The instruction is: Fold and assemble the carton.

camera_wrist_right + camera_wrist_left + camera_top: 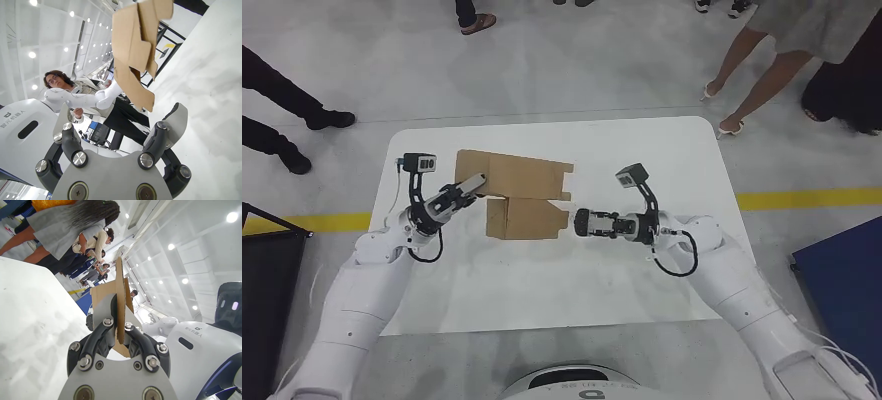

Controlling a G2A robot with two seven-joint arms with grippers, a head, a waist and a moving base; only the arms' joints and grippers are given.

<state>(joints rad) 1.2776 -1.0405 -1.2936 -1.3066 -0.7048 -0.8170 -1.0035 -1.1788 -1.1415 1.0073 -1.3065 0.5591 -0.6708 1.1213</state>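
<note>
The carton [517,192] is a flat brown cardboard blank with loose flaps, held up over the middle of the white table [542,290]. My left gripper [474,184] is shut on the carton's left edge; in the left wrist view the cardboard sheet [120,298] stands edge-on, pinched between the two fingers [103,309]. My right gripper [572,216] is open, just right of the carton's lower flap. In the right wrist view the carton [132,56] hangs a short way beyond the spread fingertips [177,109], and I cannot tell whether it touches them.
The table's near half and right side are bare. Several people stand on the floor beyond the table's far edge [542,122]. A dark frame [262,260] stands off the table's left side and a blue object [842,270] off its right.
</note>
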